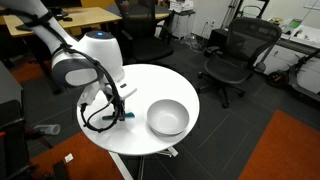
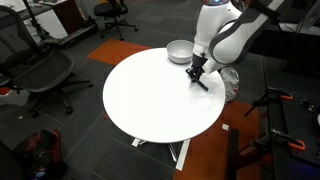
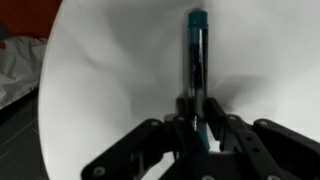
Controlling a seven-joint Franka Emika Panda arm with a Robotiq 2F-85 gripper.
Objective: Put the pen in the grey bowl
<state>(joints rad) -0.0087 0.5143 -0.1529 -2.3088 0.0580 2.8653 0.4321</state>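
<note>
The pen is a slim dark marker with a teal end. In the wrist view it runs from between my fingers up toward the far table edge. My gripper is closing on the pen's near end. In both exterior views the gripper is low over the white round table with the pen at its tips. The grey bowl stands on the table just beside the gripper. In an exterior view the bowl sits at the table's far edge, behind the gripper.
The white round table carries only the bowl and pen. Black office chairs stand around it. Desks and equipment line the room's back. An orange-red floor mat lies near the table.
</note>
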